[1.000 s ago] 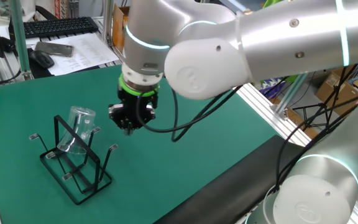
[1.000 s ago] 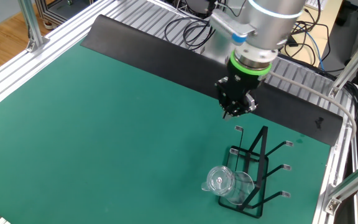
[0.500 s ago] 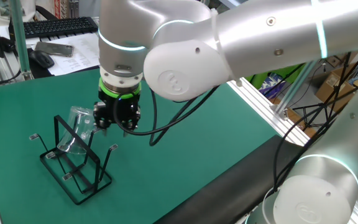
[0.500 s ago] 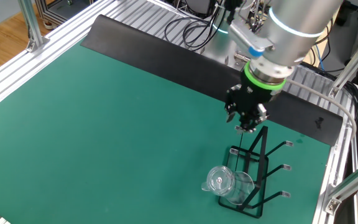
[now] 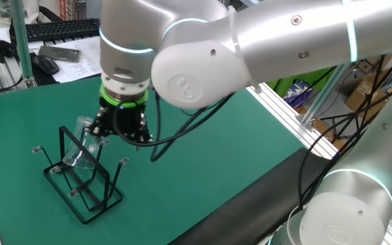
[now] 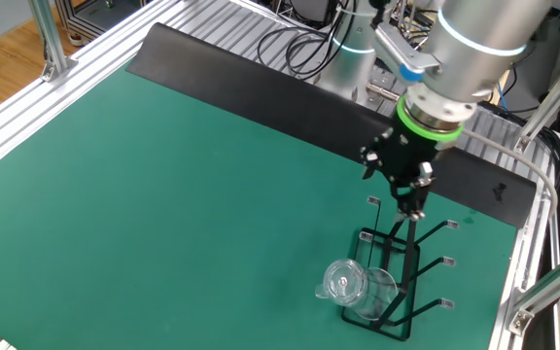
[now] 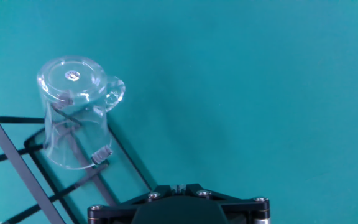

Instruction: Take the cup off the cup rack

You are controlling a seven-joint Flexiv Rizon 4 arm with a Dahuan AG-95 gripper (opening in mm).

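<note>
The cup is a clear mug hung upside down, tilted, on a prong of the cup rack, a black wire stand on the green mat. In the other fixed view the cup sits at the near end of the rack. My gripper hovers just right of the cup, over the rack's far end, touching nothing. Its fingers look closed to a point and hold nothing. In the hand view the cup and rack bars lie upper left of the gripper.
A keyboard, a mouse and papers lie beyond the mat's far edge. Aluminium rails and a black strip border the mat. Cables hang behind. My arm's big elbow looms over the mat.
My gripper has moved from the open mat beside the rack to over the rack, close to the cup. The cup and rack have not moved.
</note>
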